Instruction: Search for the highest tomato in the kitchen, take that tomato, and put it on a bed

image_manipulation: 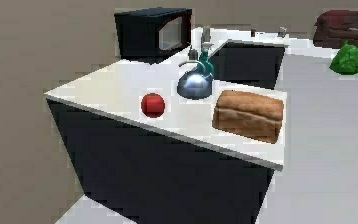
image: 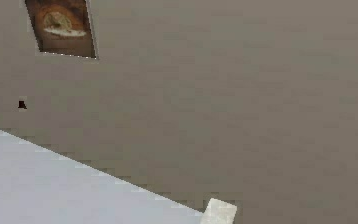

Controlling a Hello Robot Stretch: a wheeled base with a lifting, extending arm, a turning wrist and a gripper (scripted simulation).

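**A:** What was biggest?

**B:** Ahead, a bare wall point(image: 237, 100) with one framed picture point(image: 62, 27) on it. In the arm side view there was one table point(image_manipulation: 102, 85), pale on top and dark at the sides. Open floor point(image_manipulation: 327, 150) ran along its right edge.

**A:** And on the table?

**B:** One black microwave point(image_manipulation: 152, 32) stood at the far end. One brown loaf point(image_manipulation: 249, 112) lay close to the right edge. One silver kettle point(image_manipulation: 195, 82) sat mid-top.

**A:** The tomato?

**B:** There was one red tomato point(image_manipulation: 153, 105), left of the loaf and nearer than the kettle. It touched neither and sat close to the table's near edge.

**A:** The end effector?

**B:** I couldn't tell its state.
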